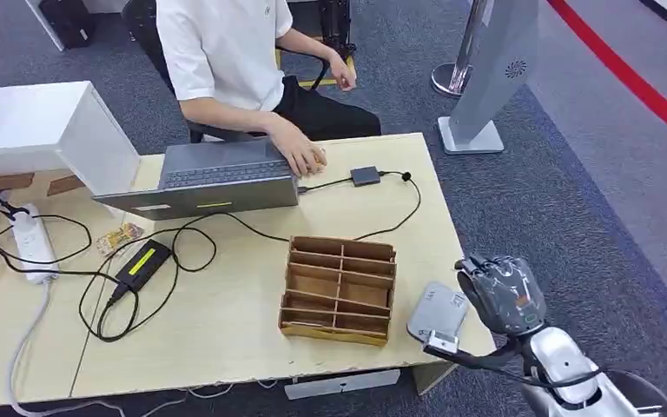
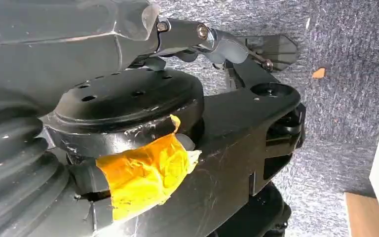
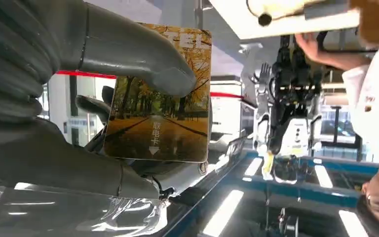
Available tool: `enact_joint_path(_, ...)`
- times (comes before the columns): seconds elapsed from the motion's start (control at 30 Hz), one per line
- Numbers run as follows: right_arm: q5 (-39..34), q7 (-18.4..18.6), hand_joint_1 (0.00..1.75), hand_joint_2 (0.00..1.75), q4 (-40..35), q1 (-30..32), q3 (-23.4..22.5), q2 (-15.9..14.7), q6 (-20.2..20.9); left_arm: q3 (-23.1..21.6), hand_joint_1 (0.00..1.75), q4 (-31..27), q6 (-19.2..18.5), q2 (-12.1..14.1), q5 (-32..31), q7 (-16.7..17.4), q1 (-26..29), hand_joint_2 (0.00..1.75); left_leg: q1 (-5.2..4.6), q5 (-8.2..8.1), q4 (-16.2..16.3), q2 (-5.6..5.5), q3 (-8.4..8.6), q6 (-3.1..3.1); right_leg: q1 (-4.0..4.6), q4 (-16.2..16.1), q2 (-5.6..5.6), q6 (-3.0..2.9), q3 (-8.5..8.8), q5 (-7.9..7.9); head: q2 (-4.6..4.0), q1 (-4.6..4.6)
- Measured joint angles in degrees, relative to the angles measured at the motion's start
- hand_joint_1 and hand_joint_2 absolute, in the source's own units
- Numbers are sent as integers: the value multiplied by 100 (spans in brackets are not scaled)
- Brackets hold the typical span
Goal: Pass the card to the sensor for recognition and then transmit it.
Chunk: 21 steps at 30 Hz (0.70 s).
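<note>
Glossy amber and brown, the card [image 3: 160, 96] you are tracking is a flat rounded-corner rectangle printed with an avenue of autumn trees, and it sits pinched in the right hand [image 3: 79, 98], the thick grey thumb [image 3: 143, 61] pressed across its face and darker fingers behind it. From the head view, that right hand [image 1: 502, 294] hangs off the table's near right corner, just beside a grey rounded sensor pad [image 1: 437, 314] lying flat on the pale wooden tabletop [image 1: 226, 330]. Next to the pad stands a brown cardboard organiser [image 1: 340, 289] divided into oblong compartments. Farther back, black cables [image 1: 174, 252] loop between a black power brick with a yellow label [image 1: 142, 264], a white power strip [image 1: 31, 241] and a grey laptop [image 1: 217, 178], where a person in a white shirt [image 1: 221, 48] rests a hand. You cannot tell how the left hand is set. Grey ribbed carpet [image 1: 556, 191] surrounds the table.
</note>
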Motion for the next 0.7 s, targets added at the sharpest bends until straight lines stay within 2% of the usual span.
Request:
enact_joint_path(0.37, 101, 35, 175, 175, 216, 354, 218, 55, 9, 0, 0, 0, 2, 7, -90, 33, -5, 175, 0, 0, 0, 0, 0, 0, 0, 0, 1, 0, 0, 0, 0, 0)
enact_joint_path(0.7, 90, 61, 175, 175, 363, 407, 367, 92, 15, 0, 0, 0, 2, 18, -118, 46, -5, 175, 0, 0, 0, 3, 1, 0, 0, 0, 1, 0, 1, 0, -2, 0)
